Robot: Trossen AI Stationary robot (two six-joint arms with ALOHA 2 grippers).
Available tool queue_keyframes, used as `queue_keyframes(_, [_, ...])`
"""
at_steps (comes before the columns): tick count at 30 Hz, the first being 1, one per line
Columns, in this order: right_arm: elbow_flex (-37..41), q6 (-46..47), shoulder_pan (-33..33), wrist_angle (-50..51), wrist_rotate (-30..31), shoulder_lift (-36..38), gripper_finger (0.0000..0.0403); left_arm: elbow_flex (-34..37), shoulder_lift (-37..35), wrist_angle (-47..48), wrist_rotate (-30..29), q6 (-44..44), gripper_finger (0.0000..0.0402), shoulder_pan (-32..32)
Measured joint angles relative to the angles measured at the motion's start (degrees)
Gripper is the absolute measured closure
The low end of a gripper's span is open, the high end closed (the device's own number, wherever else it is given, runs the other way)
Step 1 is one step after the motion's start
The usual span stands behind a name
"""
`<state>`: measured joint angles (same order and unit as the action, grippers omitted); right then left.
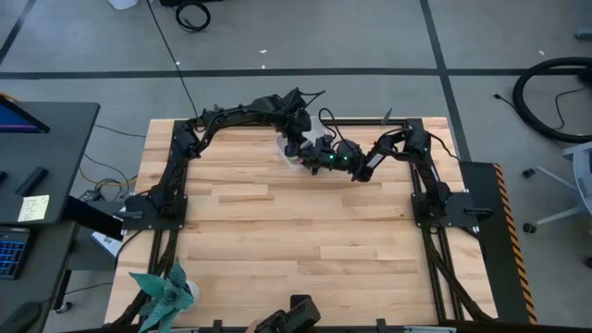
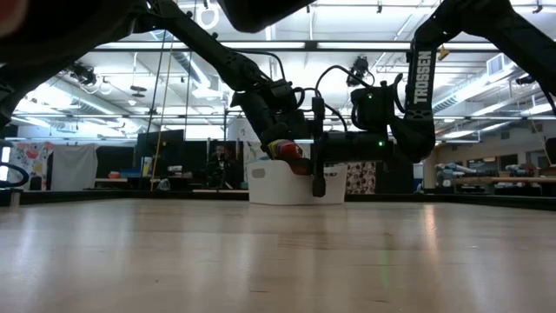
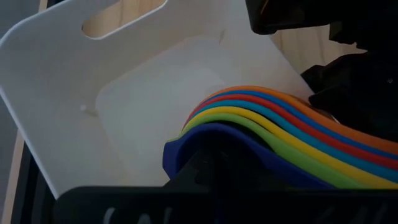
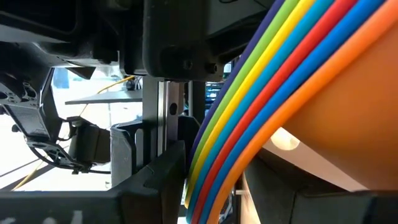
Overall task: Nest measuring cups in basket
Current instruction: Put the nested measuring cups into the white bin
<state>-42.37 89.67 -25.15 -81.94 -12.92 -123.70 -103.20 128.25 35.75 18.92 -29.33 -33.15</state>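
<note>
Pale wood table (image 1: 296, 240), grey floor (image 1: 305, 37) around.

Teal plant (image 1: 165, 294) (table's (image 1: 277, 240) near corner)

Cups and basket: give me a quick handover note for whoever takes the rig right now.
Left gripper: shut on the nested cups, holding the stack over the white basket at the table's far edge.
Right gripper: jaws part open around the same stack, beside the left one.
Done: the cups are nested, orange outermost, dark blue innermost.
Left: whether the stack rests on the basket floor can't be told; set it down, release both, withdraw.
</note>
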Motion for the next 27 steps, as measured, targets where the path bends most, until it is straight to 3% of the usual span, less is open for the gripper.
queue_keyframes(20, [0.0, 1.6, 0.61, -1.38, 1.27, -0.08, 0.0237, -0.04, -0.09, 0.61, 0.17, -1.39, 0.0392, 0.0])
queue_keyframes(27, [0.17, -3.01, 0.68, -4.71, 0.89, -0.32, 0.0237, -0.04, -0.09, 0.77, 0.52, -1.44, 0.0392, 0.04])
